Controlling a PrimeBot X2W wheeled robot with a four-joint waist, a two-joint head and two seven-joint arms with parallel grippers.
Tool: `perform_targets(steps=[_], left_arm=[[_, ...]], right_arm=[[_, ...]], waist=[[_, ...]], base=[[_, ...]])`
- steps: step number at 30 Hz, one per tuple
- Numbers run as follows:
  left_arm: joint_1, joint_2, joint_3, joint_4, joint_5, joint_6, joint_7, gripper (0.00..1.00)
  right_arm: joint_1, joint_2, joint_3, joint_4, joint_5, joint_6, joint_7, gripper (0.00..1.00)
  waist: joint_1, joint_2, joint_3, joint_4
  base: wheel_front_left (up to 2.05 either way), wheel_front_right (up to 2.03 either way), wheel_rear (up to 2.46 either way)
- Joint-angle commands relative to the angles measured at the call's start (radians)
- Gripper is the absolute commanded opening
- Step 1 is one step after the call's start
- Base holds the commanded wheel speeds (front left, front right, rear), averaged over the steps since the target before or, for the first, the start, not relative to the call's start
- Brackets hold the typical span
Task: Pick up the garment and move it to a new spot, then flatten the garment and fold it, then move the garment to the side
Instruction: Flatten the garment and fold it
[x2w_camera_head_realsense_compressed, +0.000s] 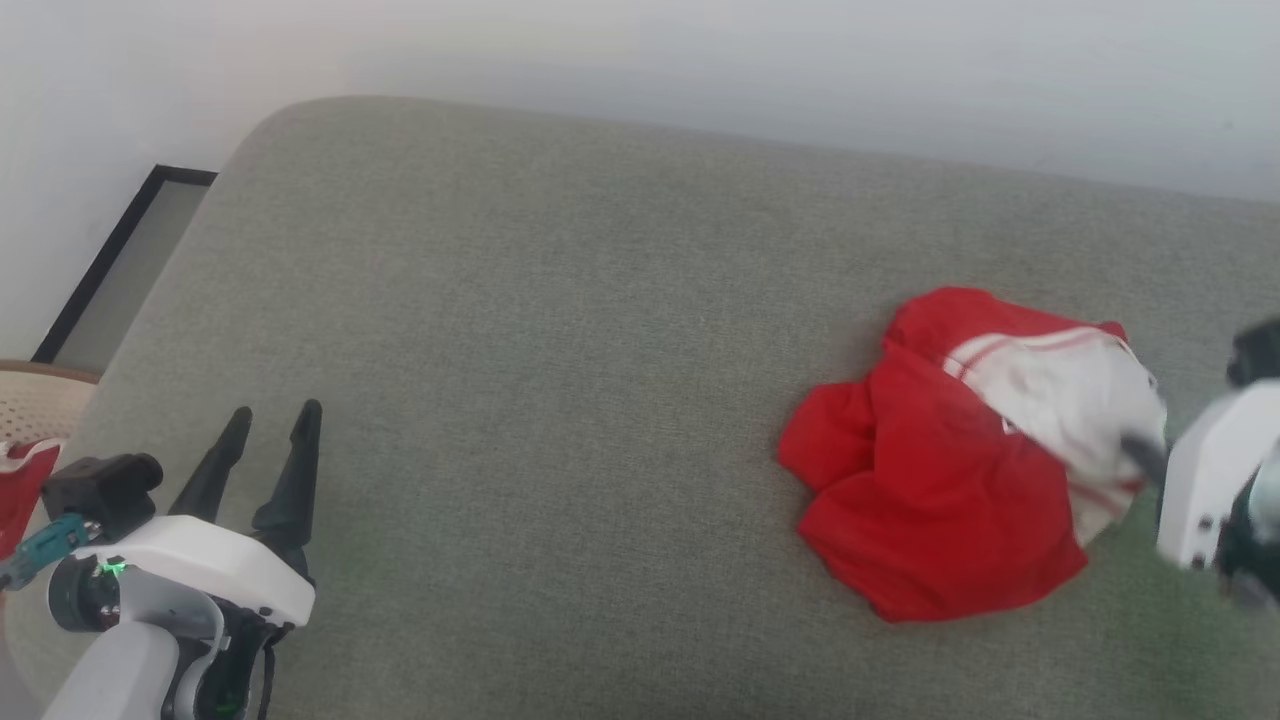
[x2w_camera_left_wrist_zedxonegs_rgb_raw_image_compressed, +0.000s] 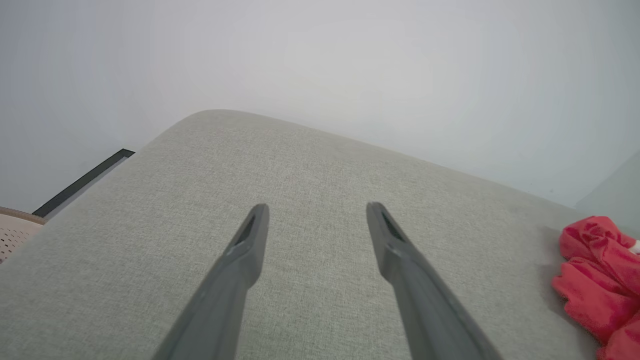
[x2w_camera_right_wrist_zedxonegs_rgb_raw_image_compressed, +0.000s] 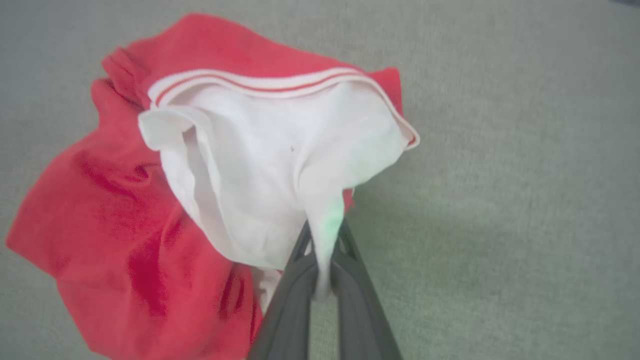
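Clamping a fold of white sleeve (x2w_camera_right_wrist_zedxonegs_rgb_raw_image_compressed: 260, 175), the right gripper (x2w_camera_right_wrist_zedxonegs_rgb_raw_image_compressed: 324, 240) is seen closed on the garment (x2w_camera_right_wrist_zedxonegs_rgb_raw_image_compressed: 125, 240), which lies crumpled at the right of the grey cushion (x2w_camera_head_realsense_compressed: 560, 350). The left gripper (x2w_camera_left_wrist_zedxonegs_rgb_raw_image_compressed: 317, 215) is held with fingers (x2w_camera_left_wrist_zedxonegs_rgb_raw_image_compressed: 250, 240) spread, well apart from it.

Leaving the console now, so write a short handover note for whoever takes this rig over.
Right gripper: shut on a white sleeve fold of the garment.
Left gripper: open, holding nothing, over the grey cushion, well apart from the garment.
Garment: crumpled heap, its bulk lying on the cushion toward the robot's right.
Done: the grasp is made.
Left: carry it to a new spot, flatten it, fold it, move it aside.
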Motion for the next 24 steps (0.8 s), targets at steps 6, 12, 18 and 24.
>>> perform_targets(steps=[6,12,18,24], left_arm=[[-0.006,0.003,-0.005,0.008,0.000,-0.001,0.006,1.00],[-0.018,0.019,-0.008,-0.007,-0.002,-0.003,0.027,1.00],[-0.051,0.044,-0.028,-0.058,-0.020,-0.007,0.114,1.00],[-0.133,0.056,-0.095,-0.124,-0.032,0.000,0.301,1.00]], right_arm=[[0.068,0.072,-0.041,0.040,-0.008,0.000,-0.019,0.87],[0.051,0.124,-0.061,0.024,0.000,0.000,-0.040,1.00],[0.045,0.132,-0.075,-0.047,-0.015,0.000,-0.099,1.00],[0.058,0.142,-0.079,-0.105,-0.063,0.000,-0.257,1.00]], waist=[[0.0000,0.0000,-0.004,-0.014],[0.0000,0.0000,-0.009,-0.040],[0.0000,0.0000,-0.014,-0.074],[0.0000,0.0000,-0.019,-0.117]], base=[[0.00,0.00,0.00],[0.00,0.00,0.00],[0.00,0.00,0.00],[0.00,0.00,0.00]])
